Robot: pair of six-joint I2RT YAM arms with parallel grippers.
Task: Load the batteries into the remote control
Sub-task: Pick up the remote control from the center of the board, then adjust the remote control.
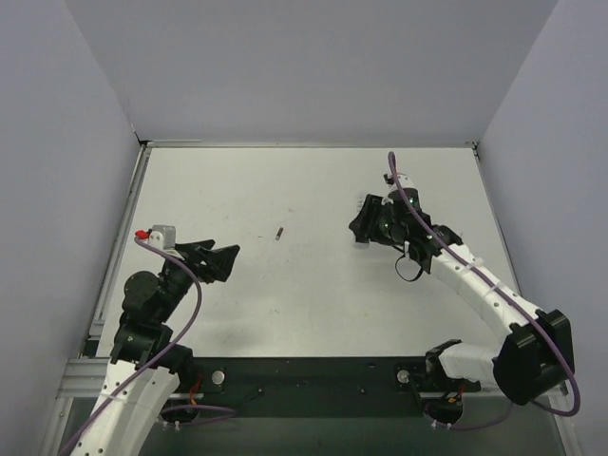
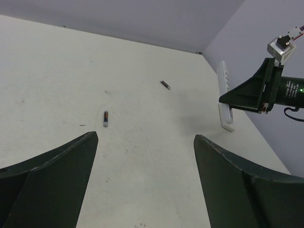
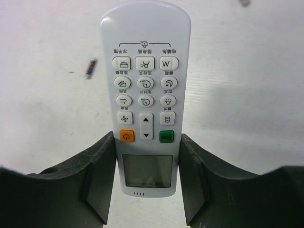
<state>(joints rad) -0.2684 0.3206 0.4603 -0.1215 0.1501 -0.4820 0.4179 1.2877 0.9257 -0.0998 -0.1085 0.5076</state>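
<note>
The remote control (image 3: 145,85) is a slim white handset with small buttons, an orange and a green one, and a grey display. My right gripper (image 3: 147,142) is shut on its display end, one finger on each long side. From above, the right gripper (image 1: 365,224) is at the right middle of the table, with white ends of the remote control (image 1: 361,243) sticking out. One of the batteries (image 1: 278,233) lies mid-table. In the left wrist view two batteries show, one (image 2: 105,118) nearer and one (image 2: 166,85) farther. My left gripper (image 1: 224,256) stands open and holds nothing.
The white table (image 1: 304,304) is walled by grey panels at the back and both sides. The right arm's black cable (image 1: 410,271) loops just behind its wrist. A dark metal rail (image 1: 313,380) with the arm bases runs along the near edge.
</note>
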